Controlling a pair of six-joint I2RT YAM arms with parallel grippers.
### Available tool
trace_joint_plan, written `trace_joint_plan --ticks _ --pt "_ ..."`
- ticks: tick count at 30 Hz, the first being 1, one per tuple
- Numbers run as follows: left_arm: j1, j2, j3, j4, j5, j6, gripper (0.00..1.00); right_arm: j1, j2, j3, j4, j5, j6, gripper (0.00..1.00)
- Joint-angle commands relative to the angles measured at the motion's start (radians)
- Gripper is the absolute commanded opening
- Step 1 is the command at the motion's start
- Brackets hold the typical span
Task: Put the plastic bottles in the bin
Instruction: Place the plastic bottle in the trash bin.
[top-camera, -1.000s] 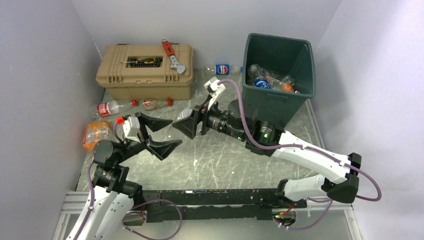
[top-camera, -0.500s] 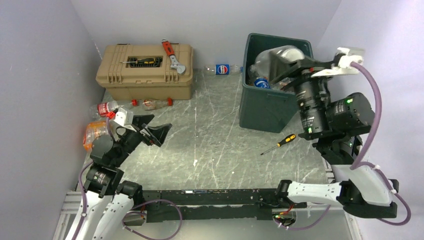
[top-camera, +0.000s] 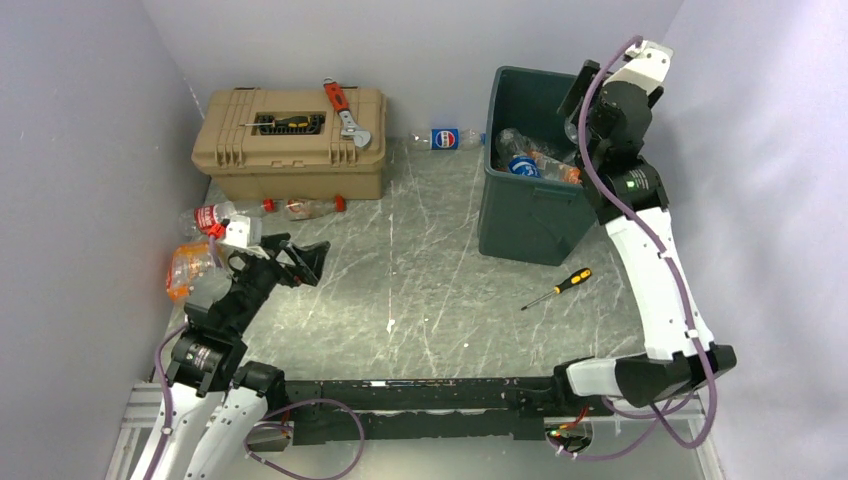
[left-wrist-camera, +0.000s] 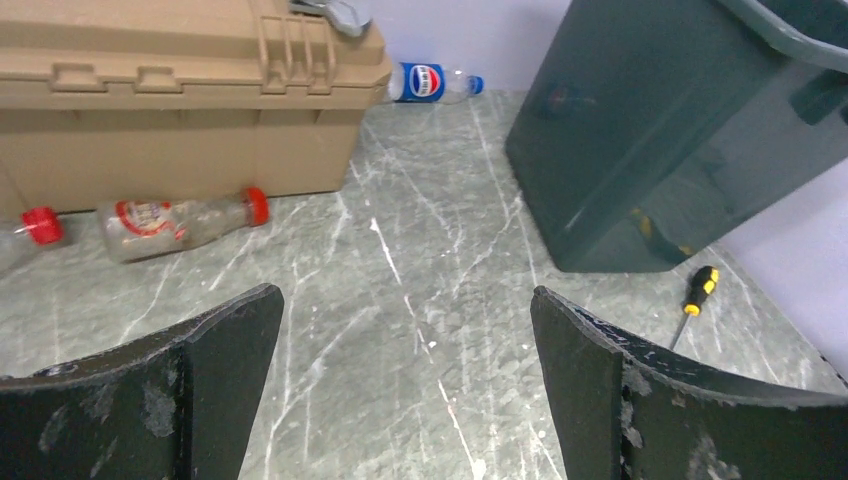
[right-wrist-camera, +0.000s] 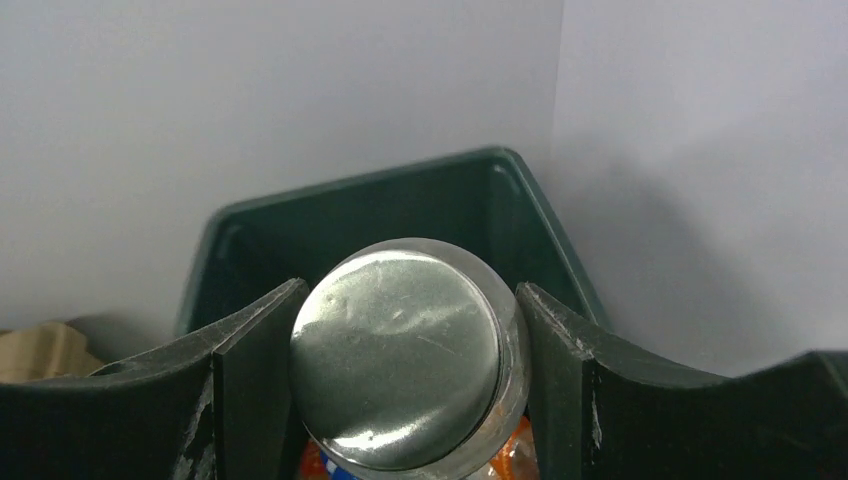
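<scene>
My right gripper (right-wrist-camera: 405, 385) is shut on a clear plastic bottle (right-wrist-camera: 400, 360), seen from its round base, and holds it over the dark green bin (right-wrist-camera: 350, 195). In the top view this gripper (top-camera: 577, 112) hangs over the bin's (top-camera: 530, 215) far right corner, with several bottles (top-camera: 535, 160) inside. My left gripper (top-camera: 300, 262) is open and empty, high over the floor at the left; its jaws (left-wrist-camera: 405, 380) stand wide apart. On the floor lie a red-label bottle (top-camera: 212, 215), a red-capped bottle (top-camera: 305, 207), a crushed orange-label bottle (top-camera: 188, 268) and a blue-label bottle (top-camera: 447, 139).
A tan toolbox (top-camera: 290, 140) stands at the back left with a red wrench (top-camera: 340, 105) and a screwdriver (top-camera: 285, 122) on its lid. A yellow-handled screwdriver (top-camera: 560, 287) lies on the floor in front of the bin. Walls close in on three sides.
My right arm has swung up from the middle of the floor with the bottle to above the bin's far right corner. My left gripper has drawn back to the left, still open.
</scene>
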Motion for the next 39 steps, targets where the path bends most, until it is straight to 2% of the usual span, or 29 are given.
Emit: trace_joint_plan --ticks 1,6,7,9,10,12,13,19,24,31,34,39 --pt "0.001 -0.011 0.039 -0.021 -0.109 0.004 1.00 -0.064 -0.007 -0.059 0.030 -0.145 0.148 0.00" --pt "0.001 -0.011 0.043 -0.050 -0.170 -0.007 0.99 -0.092 0.034 -0.108 0.015 -0.192 0.193 0.00" --pt "0.001 -0.011 0.045 -0.056 -0.188 -0.009 0.99 -0.100 0.035 -0.116 0.010 -0.203 0.201 0.12" --pt "0.001 -0.011 0.047 -0.071 -0.230 -0.014 0.99 -0.110 0.033 -0.129 0.005 -0.230 0.215 0.48" --pt "0.001 -0.010 0.048 -0.080 -0.252 -0.014 0.99 -0.111 0.031 -0.129 -0.001 -0.237 0.221 0.62" --pt "0.001 -0.005 0.048 -0.093 -0.293 -0.017 0.99 -0.110 0.023 -0.122 -0.011 -0.254 0.233 0.83" --pt "0.001 -0.001 0.048 -0.100 -0.311 -0.020 0.99 -0.111 0.016 -0.117 -0.014 -0.266 0.239 0.88" --pt "0.002 0.062 0.084 -0.178 -0.411 -0.035 0.99 -0.098 -0.067 -0.075 -0.038 -0.339 0.278 0.98" --pt "0.004 0.131 0.111 -0.238 -0.467 -0.062 0.99 -0.024 -0.154 -0.091 -0.031 -0.429 0.274 1.00" --pt "0.007 0.236 0.135 -0.297 -0.537 -0.131 0.99 0.160 -0.297 -0.247 0.056 -0.769 0.216 0.98" --pt "0.025 0.315 0.158 -0.311 -0.518 -0.182 1.00 0.203 -0.368 -0.381 0.130 -0.858 0.235 0.98" --pt "0.139 0.486 0.183 -0.230 -0.355 -0.275 1.00 0.233 -0.440 -0.552 0.220 -0.908 0.269 0.97"
